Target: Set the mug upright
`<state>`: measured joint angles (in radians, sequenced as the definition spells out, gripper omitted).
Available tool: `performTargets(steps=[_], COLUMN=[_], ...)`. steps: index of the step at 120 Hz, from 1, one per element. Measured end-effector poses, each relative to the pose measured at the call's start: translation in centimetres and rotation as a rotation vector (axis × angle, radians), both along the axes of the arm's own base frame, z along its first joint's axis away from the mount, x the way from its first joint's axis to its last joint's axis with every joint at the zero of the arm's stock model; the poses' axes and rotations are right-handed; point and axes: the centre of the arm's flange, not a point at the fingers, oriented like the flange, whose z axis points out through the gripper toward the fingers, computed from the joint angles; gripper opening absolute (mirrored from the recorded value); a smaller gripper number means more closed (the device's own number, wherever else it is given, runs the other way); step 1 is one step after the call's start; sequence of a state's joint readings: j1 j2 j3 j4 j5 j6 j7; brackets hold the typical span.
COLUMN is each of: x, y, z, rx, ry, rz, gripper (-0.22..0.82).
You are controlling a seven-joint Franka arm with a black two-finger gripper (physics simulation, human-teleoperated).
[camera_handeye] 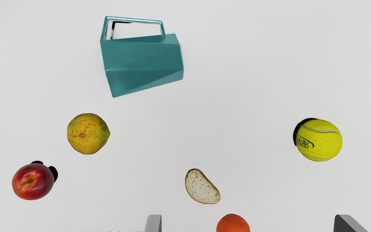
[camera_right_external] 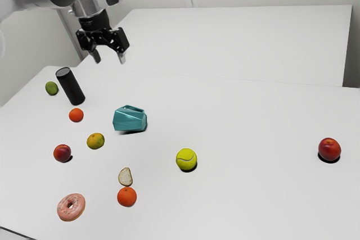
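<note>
The mug [camera_right_external: 129,120] lies on its side on the white table [camera_right_external: 253,139], toward the far edge and nearer the table's far corner at the exterior view's left than the one at its right. It is not upright, so righting it looks like work yet to be done. The gripper [camera_right_external: 109,59] is raised above the far edge, fingers wide apart, with nothing between them. Reaching the mug seems the step to handle now. The line between the fingertips runs roughly along the mug's length, so a turn of the hand would probably let them come down astride the body. I would keep the handle [camera_handeye: 134,19] clear of the closing fingers, take the flanks low enough to hold firmly, lift before tipping, and lower it squarely onto its base; a pinch on the slanted facets could slip and roll it. The exterior view gives the gripper's height over the table, plus the black cylinder [camera_right_external: 71,86] toward the far corner at its left and the doughnut [camera_right_external: 71,207] toward the near edge. The wrist view looks down through the handle's loop, set out from one flank, and shows the yellow-green citrus [camera_handeye: 88,133] near the mug, apart from it
</note>
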<state>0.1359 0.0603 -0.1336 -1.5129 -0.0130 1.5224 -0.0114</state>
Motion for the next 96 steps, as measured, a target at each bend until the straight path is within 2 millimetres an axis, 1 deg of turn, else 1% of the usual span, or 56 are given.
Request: performTargets(steps=[8,14,39,45,57,64,84,96], x=[0.0,-0.1,-0.4,-0.3,-0.1,0.1,0.2,0.8], y=[3.7,5.7,11.7,13.1,15.0,15.9,17.8,18.1], z=[-0.3,-0.6,-2.6,-3.5,-6.3,-7.5,-11.1,-12.8], rx=[-0.015,-0.031,-0.127,-0.151,-0.203,-0.223,-0.29,-0.336], ry=[0.006,0.01,0.029,0.035,0.049,0.042,0.01,-0.008], rz=[0.057,0.086,0.144,0.153,0.159,0.16,0.162,0.153], gripper=[0.58,0.58,0.58,0.58,0.58,0.58,0.58,0.57])
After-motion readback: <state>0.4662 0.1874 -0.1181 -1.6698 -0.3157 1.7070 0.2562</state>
